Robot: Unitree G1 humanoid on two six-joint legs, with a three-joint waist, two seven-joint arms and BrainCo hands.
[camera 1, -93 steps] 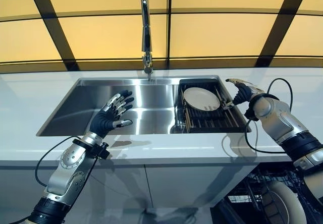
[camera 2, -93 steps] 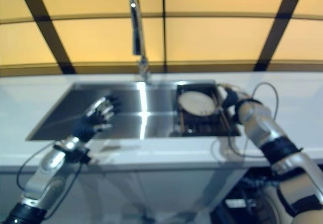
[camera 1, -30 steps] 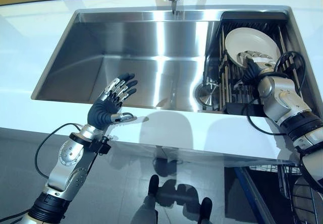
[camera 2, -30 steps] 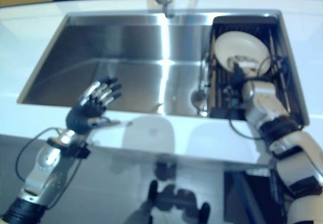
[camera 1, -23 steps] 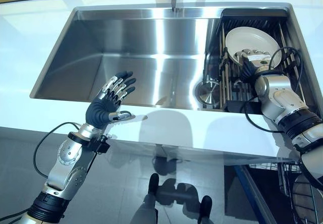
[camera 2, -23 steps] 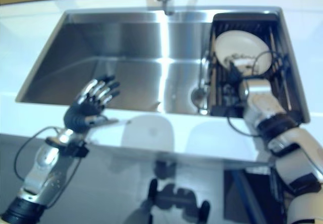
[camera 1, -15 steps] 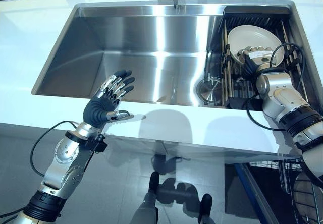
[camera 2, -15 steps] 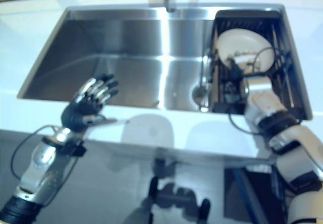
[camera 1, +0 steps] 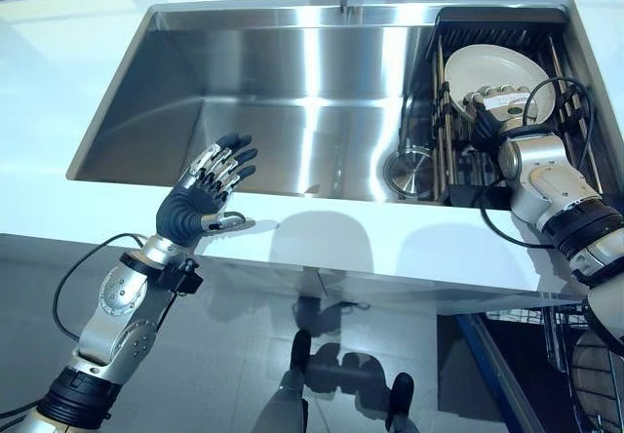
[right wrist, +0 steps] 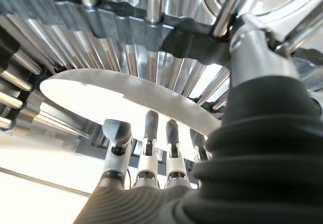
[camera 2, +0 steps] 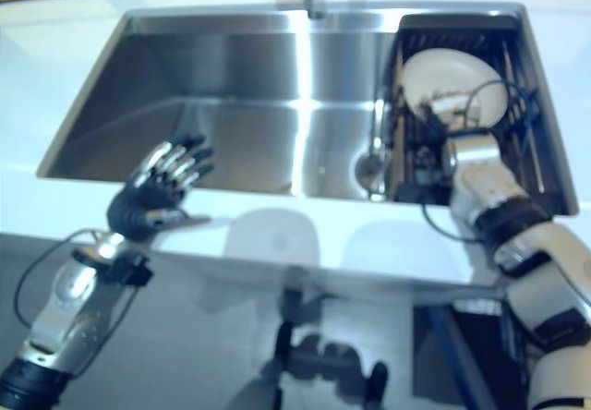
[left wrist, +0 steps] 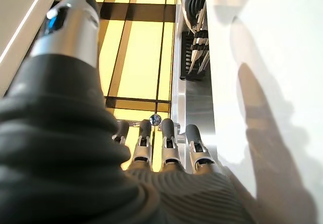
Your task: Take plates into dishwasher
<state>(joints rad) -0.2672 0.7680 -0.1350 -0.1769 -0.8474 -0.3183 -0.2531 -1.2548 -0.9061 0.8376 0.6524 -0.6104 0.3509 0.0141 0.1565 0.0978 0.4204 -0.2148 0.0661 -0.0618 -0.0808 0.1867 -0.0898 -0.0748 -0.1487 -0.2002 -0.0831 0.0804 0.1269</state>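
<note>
I am holding my right hand (camera 1: 499,101) still, fingers half closed, at the white plate (camera 1: 492,72) in the rack (camera 1: 458,175) at the sink's (camera 1: 127,121) right end, nearing a grasp, my left hand (camera 1: 200,204) idling open.

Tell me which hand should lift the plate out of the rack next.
Right. The right hand is already at the white plate in the dish rack, fingers against it. The left hand hovers open at the sink's near edge, far from it.
</note>
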